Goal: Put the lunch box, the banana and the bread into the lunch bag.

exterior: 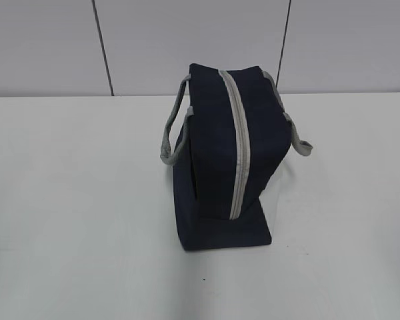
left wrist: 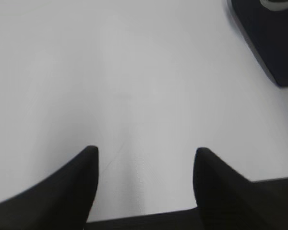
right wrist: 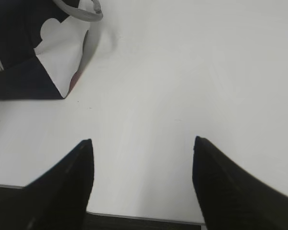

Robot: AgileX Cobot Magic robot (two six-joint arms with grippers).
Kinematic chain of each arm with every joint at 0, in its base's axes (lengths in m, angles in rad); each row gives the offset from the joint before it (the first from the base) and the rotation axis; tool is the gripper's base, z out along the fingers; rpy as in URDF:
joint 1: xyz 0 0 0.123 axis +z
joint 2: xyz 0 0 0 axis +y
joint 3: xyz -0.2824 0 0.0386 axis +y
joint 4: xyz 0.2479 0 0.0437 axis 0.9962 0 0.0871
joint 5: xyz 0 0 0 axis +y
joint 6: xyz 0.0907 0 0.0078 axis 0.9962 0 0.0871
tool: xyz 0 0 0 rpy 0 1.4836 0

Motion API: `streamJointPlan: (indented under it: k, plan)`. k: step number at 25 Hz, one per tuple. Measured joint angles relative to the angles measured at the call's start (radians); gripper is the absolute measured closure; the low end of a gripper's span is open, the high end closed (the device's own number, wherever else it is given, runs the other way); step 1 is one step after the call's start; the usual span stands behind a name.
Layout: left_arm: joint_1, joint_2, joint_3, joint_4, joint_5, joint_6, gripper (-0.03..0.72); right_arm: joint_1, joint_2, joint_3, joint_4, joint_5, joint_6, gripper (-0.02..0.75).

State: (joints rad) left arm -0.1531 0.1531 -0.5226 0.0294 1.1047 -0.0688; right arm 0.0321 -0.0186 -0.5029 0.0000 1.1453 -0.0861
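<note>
The navy lunch bag (exterior: 217,160) stands in the middle of the white table (exterior: 67,213), its grey zipper (exterior: 239,147) running along the top and looking closed. Grey strap handles (exterior: 170,140) hang at both sides. My left gripper (left wrist: 146,149) is open over bare table, with a corner of the lunch bag (left wrist: 269,43) at the far upper right. Open too, my right gripper (right wrist: 142,139) holds nothing; the lunch bag (right wrist: 19,57) and its white side panel (right wrist: 62,57) lie at the upper left. The lunch box, the banana and the bread are out of view. Neither gripper shows in the exterior view.
A pale grey panelled wall (exterior: 187,40) rises behind the table. In the right wrist view the table's near edge (right wrist: 144,218) runs just below the fingers. Both strap handles hang clear of the table.
</note>
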Motion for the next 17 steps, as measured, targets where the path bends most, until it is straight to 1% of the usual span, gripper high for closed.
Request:
streamJointPlan:
  k: [2,7,9,17]
  plan:
    - [0.035,-0.036,0.000,0.000,0.000,0.000,0.254,-0.016,0.000,0.000,0.000,-0.001,0.000,0.260]
    - [0.123,-0.132,0.000,0.000,0.001,0.000,0.254,-0.021,0.000,0.000,0.000,-0.001,0.000,0.260]
    - [0.145,-0.161,0.000,0.000,0.002,0.000,0.254,-0.021,0.000,0.000,0.000,-0.001,0.000,0.260]
    - [0.154,-0.169,0.000,-0.001,0.003,0.000,0.265,-0.021,0.000,0.000,0.000,-0.001,0.000,0.260]
